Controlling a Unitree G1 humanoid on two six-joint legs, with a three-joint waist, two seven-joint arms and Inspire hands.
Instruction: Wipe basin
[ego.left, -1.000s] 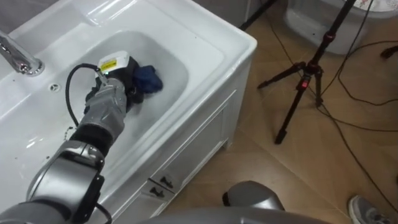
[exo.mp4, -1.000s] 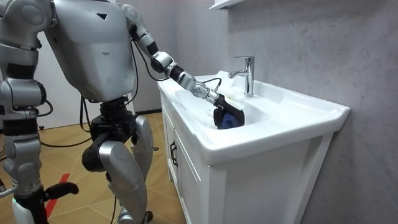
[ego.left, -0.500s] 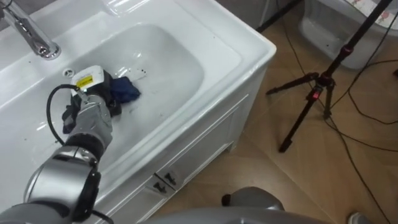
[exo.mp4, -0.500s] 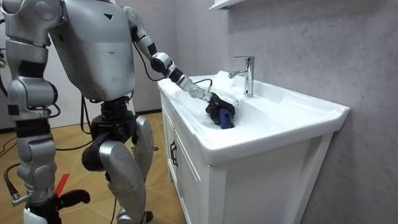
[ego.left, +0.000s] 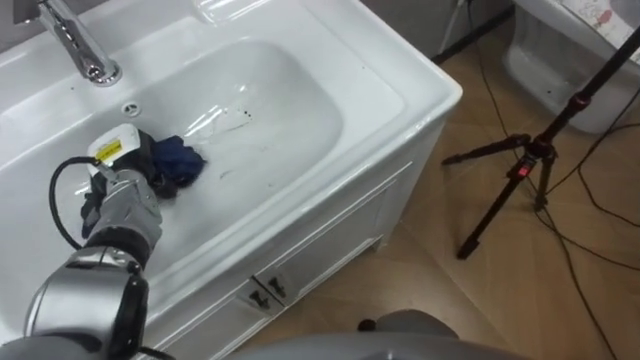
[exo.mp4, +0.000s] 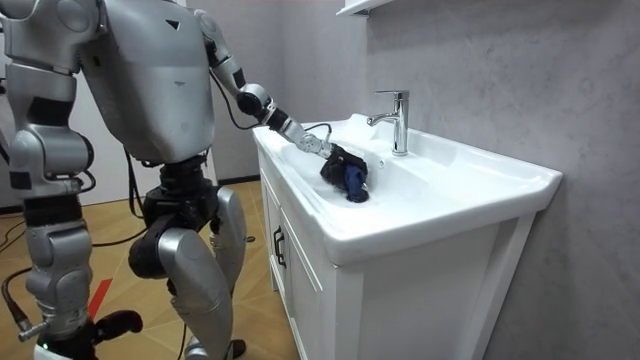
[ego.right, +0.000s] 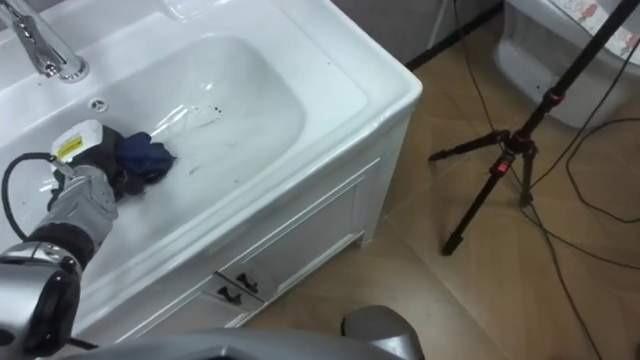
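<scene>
The left hand (ego.left: 128, 170) and the blue cloth (ego.left: 182, 160) it grips have slid from the right end of the basin (ego.left: 300, 100) to its middle. In the room view they have moved left, closer to the robot's body.

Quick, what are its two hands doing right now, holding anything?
Left hand: shut on the blue cloth, down in the basin.
Right hand: low at its side in the room view; whether it is open or holding anything cannot be told.

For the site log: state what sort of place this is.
Probably a mock bathroom in a lab: basin with tap on a cabinet, left hand clutching a cloth in it, tripod beside.
</scene>
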